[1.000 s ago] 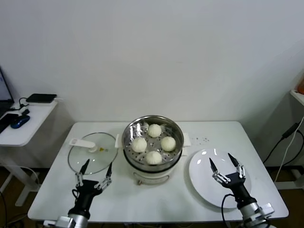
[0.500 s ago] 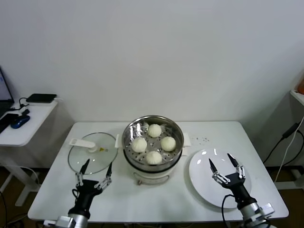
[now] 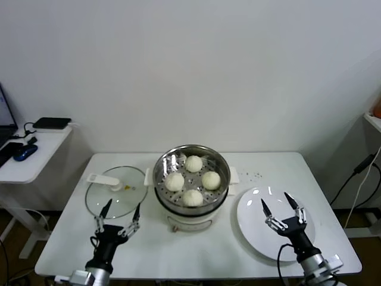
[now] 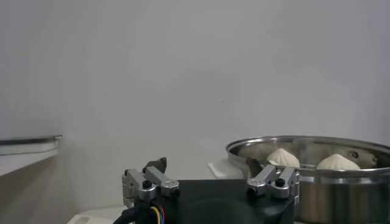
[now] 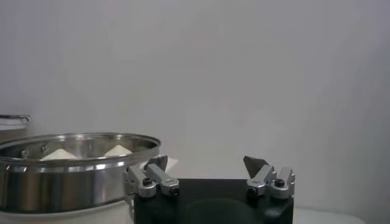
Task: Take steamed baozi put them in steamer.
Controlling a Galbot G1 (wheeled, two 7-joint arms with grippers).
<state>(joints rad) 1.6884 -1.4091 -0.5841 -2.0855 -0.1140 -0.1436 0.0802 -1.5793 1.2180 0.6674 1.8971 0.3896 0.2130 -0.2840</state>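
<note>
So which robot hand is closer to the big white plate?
The right one. The right gripper is over the white plate, fingers open. The left gripper is across the table, past the steamer, at the glass lid's near edge.

Text on steamer (image 3: 191, 182): none could be read.
Text on lid (image 3: 116, 193), plate (image 3: 262, 238), table (image 3: 178, 250): none was legible.

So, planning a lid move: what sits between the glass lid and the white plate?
In the head view, the steamer stands between the glass lid and the white plate, holding four baozi.
</note>
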